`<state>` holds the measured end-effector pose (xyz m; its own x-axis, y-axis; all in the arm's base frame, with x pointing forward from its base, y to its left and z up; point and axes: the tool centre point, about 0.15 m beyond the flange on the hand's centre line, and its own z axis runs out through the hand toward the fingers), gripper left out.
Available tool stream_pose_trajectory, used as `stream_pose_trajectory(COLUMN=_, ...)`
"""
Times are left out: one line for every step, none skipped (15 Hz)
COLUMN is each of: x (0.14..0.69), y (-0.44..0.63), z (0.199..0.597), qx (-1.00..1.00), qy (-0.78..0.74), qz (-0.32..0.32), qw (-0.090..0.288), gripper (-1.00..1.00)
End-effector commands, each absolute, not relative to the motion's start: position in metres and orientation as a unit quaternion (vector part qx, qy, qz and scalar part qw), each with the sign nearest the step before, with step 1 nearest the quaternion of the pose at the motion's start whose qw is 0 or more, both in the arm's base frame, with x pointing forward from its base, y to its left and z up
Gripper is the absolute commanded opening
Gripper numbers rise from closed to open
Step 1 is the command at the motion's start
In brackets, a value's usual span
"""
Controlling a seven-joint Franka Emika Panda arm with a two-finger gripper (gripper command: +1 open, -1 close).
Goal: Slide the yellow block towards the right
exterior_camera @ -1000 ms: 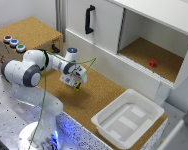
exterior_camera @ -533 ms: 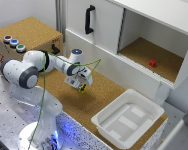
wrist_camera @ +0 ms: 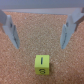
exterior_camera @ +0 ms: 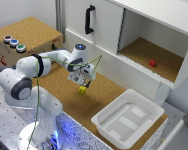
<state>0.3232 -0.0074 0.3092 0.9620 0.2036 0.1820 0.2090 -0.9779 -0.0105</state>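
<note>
Rough cork tabletop (exterior_camera: 101,95); smooth matt yellow block (wrist_camera: 42,64).

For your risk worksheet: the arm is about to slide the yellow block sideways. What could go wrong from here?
1. The yellow block lies outside the open gripper rather than between its fingers, so a push may miss it.
2. The cork surface looks rough; the cube could tip rather than slide.

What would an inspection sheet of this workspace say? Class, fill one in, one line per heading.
Surface: cork board, flat.
Job's things: yellow block on the cork, just under the gripper, not gripped.
Clutter: red cube in the open cabinet compartment; white tray, nothing seen inside.
Grippers: open; in the wrist view the fingers stand apart above the block.
Cables: green cable looped along the arm.
Surroundings: box with buttons; black door handle.
</note>
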Motion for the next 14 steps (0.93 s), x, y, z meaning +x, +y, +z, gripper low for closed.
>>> stream_pose_trajectory(x=0.320, y=-0.013, z=0.313, qx=-0.990, qy=-0.114, qz=-0.084, qw=0.013, gripper=1.00)
stream_pose_trajectory(x=0.320, y=-0.013, z=0.313, qx=-0.990, qy=-0.114, qz=-0.084, qw=0.013, gripper=1.00)
stream_pose_trajectory(x=0.323, y=-0.006, z=0.308, qx=-0.990, qy=-0.105, qz=-0.094, qw=0.018, gripper=1.00)
stream_pose_trajectory(x=0.325, y=-0.006, z=0.296, qx=-0.991, qy=-0.100, qz=-0.085, qw=0.027, gripper=1.00)
stream_pose_trajectory(x=0.326, y=-0.005, z=0.289, qx=-0.991, qy=-0.102, qz=-0.081, qw=0.030, gripper=1.00)
stream_pose_trajectory(x=0.328, y=-0.004, z=0.282, qx=-0.992, qy=-0.100, qz=-0.075, qw=0.032, gripper=1.00)
stream_pose_trajectory(x=0.329, y=-0.004, z=0.277, qx=-0.992, qy=-0.103, qz=-0.069, qw=0.030, gripper=1.00)
stream_pose_trajectory(x=0.330, y=-0.005, z=0.270, qx=-0.992, qy=-0.099, qz=-0.064, qw=0.033, gripper=1.00)
stream_pose_trajectory(x=0.331, y=-0.006, z=0.265, qx=-0.992, qy=-0.099, qz=-0.063, qw=0.036, gripper=1.00)
stream_pose_trajectory(x=0.332, y=-0.006, z=0.260, qx=-0.993, qy=-0.098, qz=-0.060, qw=0.035, gripper=1.00)
stream_pose_trajectory(x=0.334, y=-0.007, z=0.252, qx=-0.993, qy=-0.094, qz=-0.061, qw=0.041, gripper=1.00)
stream_pose_trajectory(x=0.338, y=-0.008, z=0.242, qx=-0.993, qy=-0.089, qz=-0.064, qw=0.042, gripper=1.00)
stream_pose_trajectory(x=0.343, y=-0.006, z=0.234, qx=-0.994, qy=-0.086, qz=-0.061, qw=0.040, gripper=1.00)
stream_pose_trajectory(x=0.346, y=-0.005, z=0.230, qx=-0.993, qy=-0.088, qz=-0.063, qw=0.040, gripper=1.00)
